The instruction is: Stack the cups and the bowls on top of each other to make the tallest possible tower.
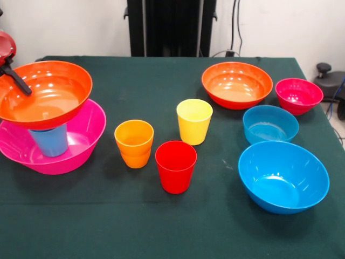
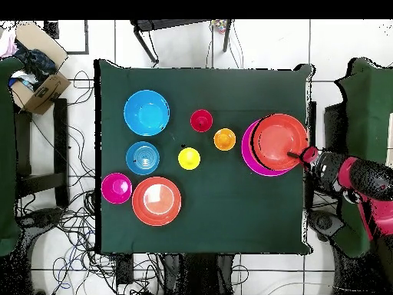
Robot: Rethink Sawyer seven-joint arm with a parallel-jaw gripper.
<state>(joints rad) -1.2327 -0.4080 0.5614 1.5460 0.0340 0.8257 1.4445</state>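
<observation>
The tower (image 1: 51, 116) has its top orange bowl's (image 1: 46, 91) rim pinched by the claw (image 1: 17, 80).

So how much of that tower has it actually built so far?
Three pieces are up: a light blue cup stands in the pink bowl, and an orange-red bowl sits on top. The gripper is at that bowl's rim. Still loose on the table: three cups and four bowls, including the large blue bowl.
</observation>
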